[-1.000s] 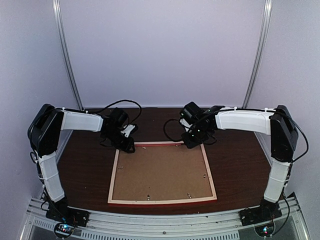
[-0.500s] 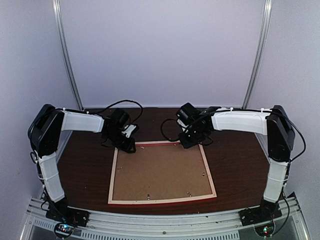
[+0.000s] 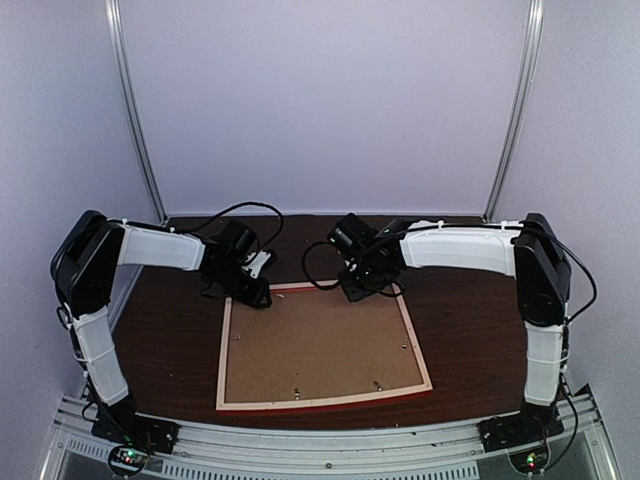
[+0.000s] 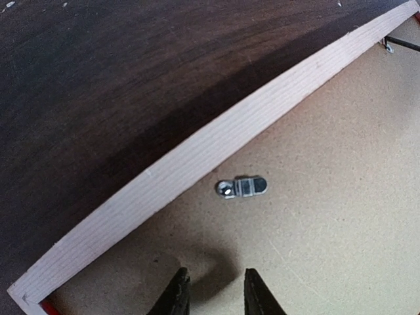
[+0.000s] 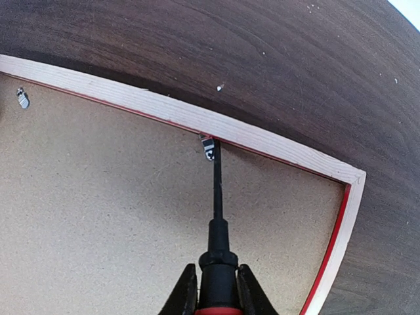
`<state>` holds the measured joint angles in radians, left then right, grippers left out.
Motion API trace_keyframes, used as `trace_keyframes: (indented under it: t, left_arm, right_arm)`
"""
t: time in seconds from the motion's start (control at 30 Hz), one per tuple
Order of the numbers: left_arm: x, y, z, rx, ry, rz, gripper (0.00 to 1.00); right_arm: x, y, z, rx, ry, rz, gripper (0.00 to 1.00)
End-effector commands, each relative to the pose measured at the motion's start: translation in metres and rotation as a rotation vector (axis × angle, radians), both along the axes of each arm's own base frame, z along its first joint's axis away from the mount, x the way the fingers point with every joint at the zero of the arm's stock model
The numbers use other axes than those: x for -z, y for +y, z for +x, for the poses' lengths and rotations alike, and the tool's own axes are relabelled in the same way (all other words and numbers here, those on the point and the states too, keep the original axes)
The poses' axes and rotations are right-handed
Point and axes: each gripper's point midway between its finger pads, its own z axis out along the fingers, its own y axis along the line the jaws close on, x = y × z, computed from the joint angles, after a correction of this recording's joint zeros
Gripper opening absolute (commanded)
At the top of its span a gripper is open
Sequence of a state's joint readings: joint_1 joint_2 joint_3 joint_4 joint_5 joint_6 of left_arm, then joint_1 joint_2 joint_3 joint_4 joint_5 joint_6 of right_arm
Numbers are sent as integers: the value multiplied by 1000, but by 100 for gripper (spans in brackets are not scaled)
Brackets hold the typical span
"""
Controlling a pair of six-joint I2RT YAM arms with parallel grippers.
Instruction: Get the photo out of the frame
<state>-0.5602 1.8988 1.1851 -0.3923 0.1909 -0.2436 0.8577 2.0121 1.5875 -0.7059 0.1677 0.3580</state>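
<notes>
Red rectangular frame face-down on dark counter, photo hidden under brown backing board. Right claw grips black-shaft screwdriver — tip straight ahead on far-rim metal tab. Left claw parted, empty, far-left corner.

**Board, clips and a screwdriver on a dark table**

A brown board lay flat at the middle of the dark wooden table. Small metal clips sat on it near its edges. One lay flat near the far left corner, another was at the far edge, and more were along the near side. A screwdriver with a black shaft and red handle pointed at the far-edge clip, its tip touching it. Black cables looped over the back of the table. Pale walls stood behind and to both sides, with metal poles rising at the back corners. A ribbed metal rail ran along the near edge.
</notes>
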Motion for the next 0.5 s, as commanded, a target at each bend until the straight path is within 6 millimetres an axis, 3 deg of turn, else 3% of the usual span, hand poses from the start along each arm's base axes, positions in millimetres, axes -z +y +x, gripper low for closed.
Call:
trace_keyframes:
  t: [0.0, 0.47]
  left_arm:
    - [9, 0, -17, 8, 39, -1, 29]
    - [9, 7, -21, -14, 28, 8, 29]
  right_arm:
    - [20, 22, -21, -52, 78, 2, 0]
    - [10, 39, -44, -119, 83, -8, 0]
